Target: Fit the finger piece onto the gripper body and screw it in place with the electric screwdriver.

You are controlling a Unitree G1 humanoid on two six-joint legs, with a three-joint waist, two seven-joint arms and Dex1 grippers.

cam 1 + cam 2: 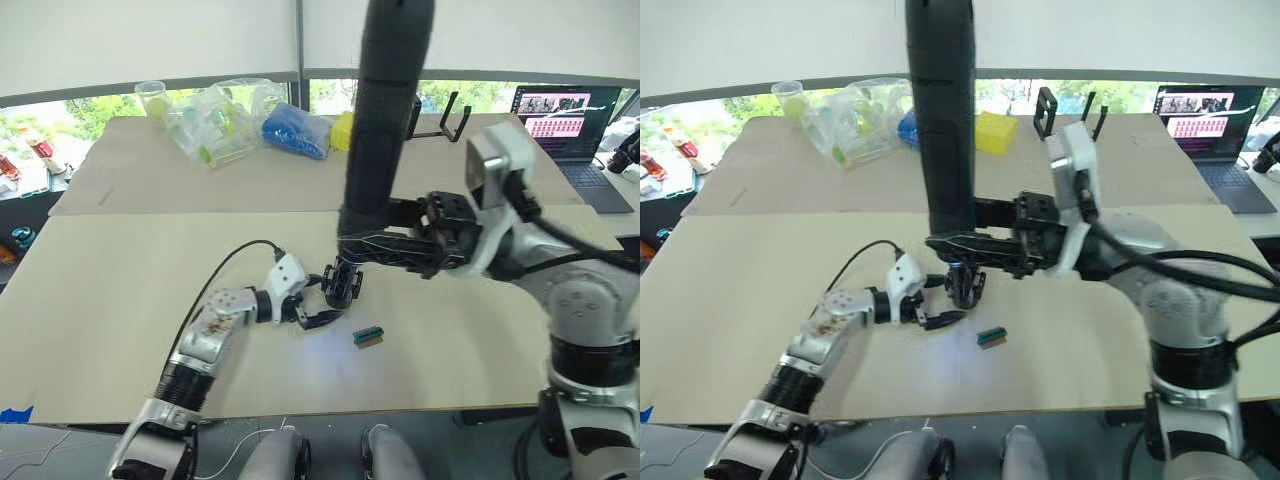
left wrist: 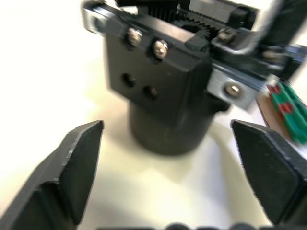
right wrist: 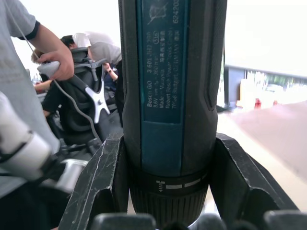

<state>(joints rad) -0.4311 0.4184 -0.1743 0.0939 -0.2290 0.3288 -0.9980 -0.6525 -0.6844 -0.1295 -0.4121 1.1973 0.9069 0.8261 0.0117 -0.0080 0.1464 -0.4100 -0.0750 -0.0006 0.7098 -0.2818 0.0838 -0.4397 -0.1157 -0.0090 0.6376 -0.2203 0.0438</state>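
The right gripper (image 1: 950, 243) is clamping the electric screwdriver (image 1: 385, 120) near its lower end, its two black fingers (image 3: 103, 182) pressing against either side of the barrel. The tool is standing upright, its thick black body rising well above the table (image 1: 120, 300) and its narrow end pointing down at the gripper body (image 1: 342, 283). In the right wrist view the label on the barrel is reading "Bosch GO", with "3 601 JH2" and what looks like "3,6V" beneath; the smaller print under that is too fine to make out.

The gripper body is sitting on its round base toward the middle of the near board, a little closer to the front edge than the back. In the left wrist view its square black block is showing two silver screws (image 2: 160, 47) near the top and two empty holes below.

The left gripper (image 1: 312, 303) is lying low on the surface just beside the gripper body, its fingers (image 2: 76, 167) spread apart on either side of the base without touching it.

A small green-and-brown block (image 1: 368, 336) is resting on the board near the gripper body, toward the front edge. A laptop (image 1: 570, 125) is standing open at the far right corner, and a person's hand (image 3: 55, 60) is holding a white controller in the right wrist view.
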